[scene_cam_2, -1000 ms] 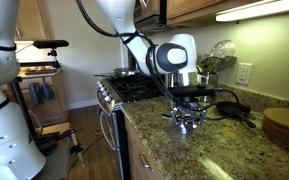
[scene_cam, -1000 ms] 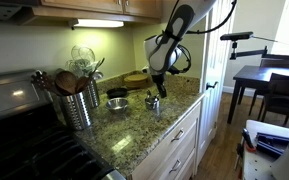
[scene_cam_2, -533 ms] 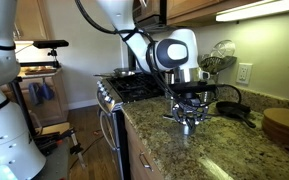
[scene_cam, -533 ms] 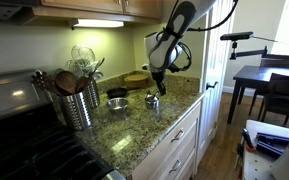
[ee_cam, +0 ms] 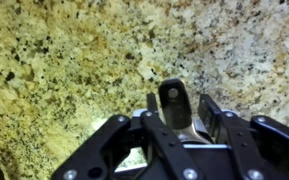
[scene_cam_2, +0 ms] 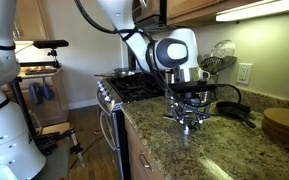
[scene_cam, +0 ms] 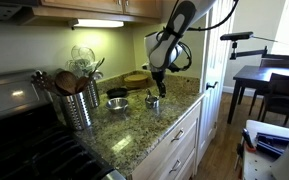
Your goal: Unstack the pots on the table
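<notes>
the speckled beige-brown granite countertop [scene_cam: 134, 128] shows in both exterior views [scene_cam_2: 189, 155] and fills the wrist view [ee_cam: 64, 60]. near its front edge stand the small shiny steel pots [scene_cam: 152, 101], too small here to count. at nine o'clock of them sits a steel bowl [scene_cam: 116, 103], with a black pan just beyond it at twelve o'clock. a tall perforated steel utensil holder [scene_cam: 81, 103] stands further out toward nine o'clock. a round wooden board [scene_cam: 136, 78] lies at eleven o'clock of the pots, by the wall.

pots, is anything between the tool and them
Nothing visible does. The tool hangs right over the pots, and in the wrist view a pot handle sits between its fingers.
</notes>
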Motion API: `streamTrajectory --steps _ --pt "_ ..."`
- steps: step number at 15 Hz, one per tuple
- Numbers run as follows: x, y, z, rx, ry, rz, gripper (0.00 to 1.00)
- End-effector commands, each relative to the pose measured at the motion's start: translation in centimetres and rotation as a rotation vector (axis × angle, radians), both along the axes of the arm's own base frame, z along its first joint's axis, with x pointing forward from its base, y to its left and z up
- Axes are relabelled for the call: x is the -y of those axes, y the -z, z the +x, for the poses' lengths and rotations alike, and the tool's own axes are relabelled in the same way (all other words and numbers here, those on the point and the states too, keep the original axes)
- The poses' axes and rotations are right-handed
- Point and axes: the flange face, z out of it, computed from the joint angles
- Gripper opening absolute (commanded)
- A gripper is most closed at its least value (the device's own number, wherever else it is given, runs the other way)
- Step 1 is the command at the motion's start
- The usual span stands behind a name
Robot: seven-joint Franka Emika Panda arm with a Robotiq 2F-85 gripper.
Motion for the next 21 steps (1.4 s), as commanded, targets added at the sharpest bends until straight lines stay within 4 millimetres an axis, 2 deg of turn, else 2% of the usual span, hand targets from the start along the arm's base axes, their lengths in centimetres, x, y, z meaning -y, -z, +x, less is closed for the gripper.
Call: streamTrajectory --steps 1,4,6,7,9,10,18,19,20,21 --pt "-0.17 -0.8 -1.1 0.029 0.008 -0.007 0.78" --pt "-0.33 -0.69 -1.15 0.027 0.007 -0.006 0.99" --pt "-0.37 -0.66 -1.18 0.026 0.006 -0.005 1.0" --pt "-0.36 -0.65 -1.2 0.026 0.006 -0.004 0.7" --pt "-0.37 -0.52 -1.22 0.024 0.005 -0.004 0.7" --pt "-0.37 -0.45 -1.23 0.023 0.005 -0.004 0.64" --pt "-0.42 -0.26 -1.45 0.017 0.004 -0.004 0.1" --pt "-0.45 -0.27 -1.45 0.017 0.004 -0.004 0.08" --pt "-0.44 -0.33 -1.44 0.018 0.005 -0.004 0.12" --pt "-0.44 -0.39 -1.45 0.019 0.005 -0.004 0.12"
